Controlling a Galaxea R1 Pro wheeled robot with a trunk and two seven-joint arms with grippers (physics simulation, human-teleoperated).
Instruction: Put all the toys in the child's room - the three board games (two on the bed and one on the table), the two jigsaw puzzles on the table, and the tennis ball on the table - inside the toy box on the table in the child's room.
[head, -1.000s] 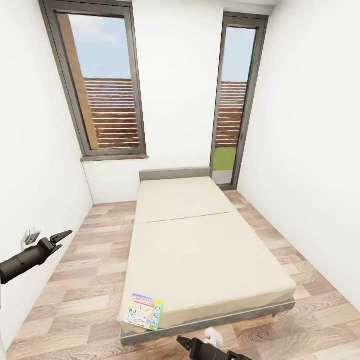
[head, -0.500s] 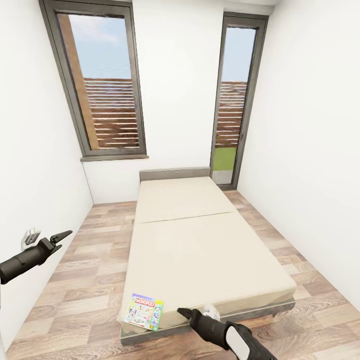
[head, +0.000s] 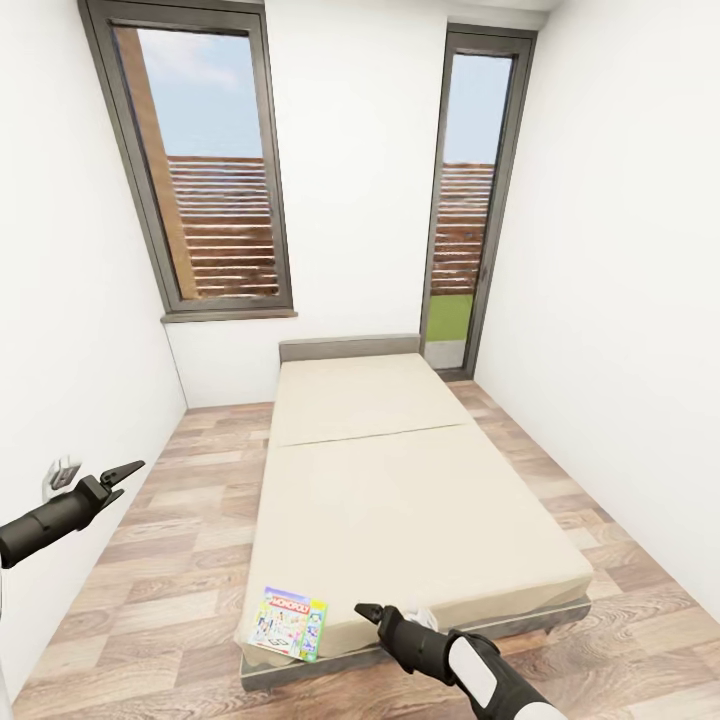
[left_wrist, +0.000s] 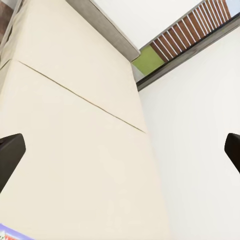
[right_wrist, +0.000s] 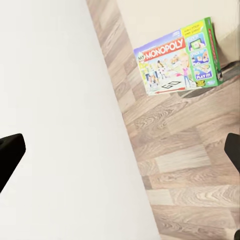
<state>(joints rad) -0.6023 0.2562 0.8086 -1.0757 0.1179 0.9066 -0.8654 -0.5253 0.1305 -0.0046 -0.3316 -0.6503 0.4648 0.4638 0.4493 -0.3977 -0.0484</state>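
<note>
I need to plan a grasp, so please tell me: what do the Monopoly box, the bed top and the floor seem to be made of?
The flat green-edged Monopoly game box looks like printed cardboard with a smooth finish, judging by its sharp artwork. The beige bed mattress seems matte fabric, plain with one seam. The brown plank floor shows wood grain, perhaps laminate.

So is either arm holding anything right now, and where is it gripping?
Nothing is held. The left end effector and right end effector are both open and empty; the Monopoly box lies untouched on the bed.
</note>
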